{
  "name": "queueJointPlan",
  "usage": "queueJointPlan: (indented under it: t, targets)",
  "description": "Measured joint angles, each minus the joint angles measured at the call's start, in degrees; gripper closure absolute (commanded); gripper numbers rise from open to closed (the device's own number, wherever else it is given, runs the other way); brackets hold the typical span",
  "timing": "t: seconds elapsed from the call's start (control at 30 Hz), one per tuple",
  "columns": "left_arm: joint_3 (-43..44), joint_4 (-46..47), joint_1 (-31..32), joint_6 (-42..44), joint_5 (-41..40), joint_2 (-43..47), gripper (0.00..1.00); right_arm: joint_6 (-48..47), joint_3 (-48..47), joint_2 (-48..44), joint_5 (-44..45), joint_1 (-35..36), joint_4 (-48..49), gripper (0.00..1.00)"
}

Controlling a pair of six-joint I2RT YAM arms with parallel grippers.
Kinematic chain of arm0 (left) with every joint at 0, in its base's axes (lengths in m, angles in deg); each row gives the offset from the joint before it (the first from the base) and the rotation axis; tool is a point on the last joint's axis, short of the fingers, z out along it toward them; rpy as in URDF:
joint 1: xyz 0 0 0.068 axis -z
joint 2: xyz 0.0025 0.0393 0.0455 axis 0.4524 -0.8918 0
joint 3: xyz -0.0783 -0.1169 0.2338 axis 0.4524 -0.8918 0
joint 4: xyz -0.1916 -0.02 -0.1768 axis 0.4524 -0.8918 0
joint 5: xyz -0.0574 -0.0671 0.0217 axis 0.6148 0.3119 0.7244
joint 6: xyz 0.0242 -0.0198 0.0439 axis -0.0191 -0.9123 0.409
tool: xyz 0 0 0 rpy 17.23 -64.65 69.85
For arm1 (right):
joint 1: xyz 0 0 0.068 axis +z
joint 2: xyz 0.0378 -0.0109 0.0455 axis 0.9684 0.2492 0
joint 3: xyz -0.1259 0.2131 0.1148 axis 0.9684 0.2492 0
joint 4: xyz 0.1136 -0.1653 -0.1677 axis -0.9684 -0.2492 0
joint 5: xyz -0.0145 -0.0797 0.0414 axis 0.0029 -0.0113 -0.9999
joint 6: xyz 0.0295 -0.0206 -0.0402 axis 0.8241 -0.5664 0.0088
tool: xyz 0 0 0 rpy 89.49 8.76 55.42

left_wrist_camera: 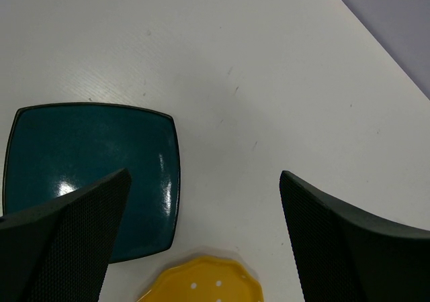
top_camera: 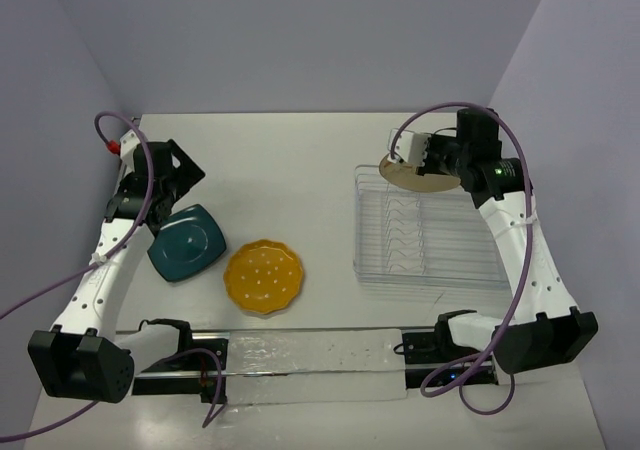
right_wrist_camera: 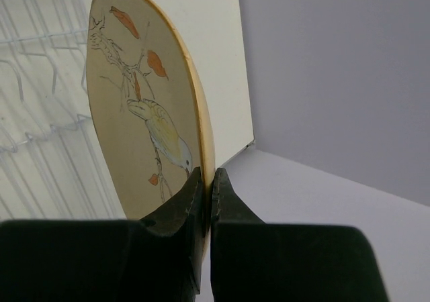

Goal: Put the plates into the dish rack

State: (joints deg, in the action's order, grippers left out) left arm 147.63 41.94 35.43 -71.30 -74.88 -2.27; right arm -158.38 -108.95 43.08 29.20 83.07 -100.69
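My right gripper (right_wrist_camera: 207, 174) is shut on the rim of the cream plate (right_wrist_camera: 134, 107), which carries a bird and leaf print. From above, the cream plate (top_camera: 418, 177) hangs over the far edge of the clear wire dish rack (top_camera: 430, 232), and the right gripper (top_camera: 430, 155) holds it from behind. The dark teal plate (top_camera: 187, 241) and the yellow dotted plate (top_camera: 264, 276) lie flat on the table at the left. My left gripper (left_wrist_camera: 201, 188) hovers open behind the teal plate (left_wrist_camera: 87, 161).
The rack's wavy wire dividers (right_wrist_camera: 40, 80) show in front of the held plate. A clear strip (top_camera: 310, 365) lies along the near edge between the arm bases. Purple walls enclose the table at the back and sides.
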Motion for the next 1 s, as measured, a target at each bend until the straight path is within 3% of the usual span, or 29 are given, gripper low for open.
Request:
queueJointPlan:
  t: [1.0]
  targets:
    - [-0.3, -7.4, 0.0, -2.8, -1.1, 0.3, 0.01, -11.5, 11.2, 7.4, -6.5, 0.3, 4.7, 1.00]
